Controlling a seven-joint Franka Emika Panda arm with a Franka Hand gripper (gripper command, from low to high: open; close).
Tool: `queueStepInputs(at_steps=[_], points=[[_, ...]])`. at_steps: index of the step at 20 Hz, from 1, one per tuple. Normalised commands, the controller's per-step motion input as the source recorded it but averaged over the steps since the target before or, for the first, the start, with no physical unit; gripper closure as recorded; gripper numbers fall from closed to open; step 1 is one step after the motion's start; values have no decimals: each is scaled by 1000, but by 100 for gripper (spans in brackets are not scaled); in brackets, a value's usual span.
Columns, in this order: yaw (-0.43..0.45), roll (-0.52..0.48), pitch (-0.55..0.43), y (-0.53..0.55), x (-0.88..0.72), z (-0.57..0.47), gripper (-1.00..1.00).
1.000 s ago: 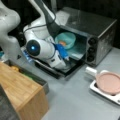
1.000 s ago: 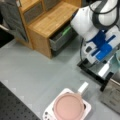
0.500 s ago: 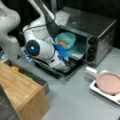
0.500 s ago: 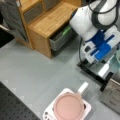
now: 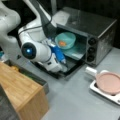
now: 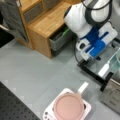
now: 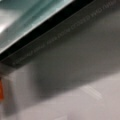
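Observation:
A dark toaster oven (image 5: 100,30) stands with its door (image 5: 71,67) folded down. Inside, a teal bowl (image 5: 65,40) holding something orange (image 5: 62,43) rests on a pale tray (image 5: 76,51). My gripper (image 5: 62,61), blue and white, hangs low over the open door, just in front of the bowl. In a front view the gripper (image 6: 93,53) is above the glass door (image 6: 98,66). The wrist view shows the door's dark edge (image 7: 50,47) and glass from very close; no fingers show there.
A pink pan (image 5: 110,82) with a white handle sits on a white hob (image 6: 87,110) at a front view's right. A wooden cabinet (image 5: 20,95) (image 6: 47,22) with an open grey drawer (image 6: 60,40) stands beside the arm.
The arm has shifted a little toward a front view's left, away from the oven's mouth. Bowl, pan and cabinet have not moved.

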Motion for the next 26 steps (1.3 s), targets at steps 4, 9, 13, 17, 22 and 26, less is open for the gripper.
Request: queueStepInputs(at_steps=[4,9,13,17,22,26], points=[[120,-54,220,17,128,426,-100],[84,-123,169,124,73,393,-100],[53,-168,135,246,58,357,-100],[28,-167,81,301,92,233,-100],[-84,-214,52,323,123,114,-100],[-155,-213,-3,254,106,-21,-100]])
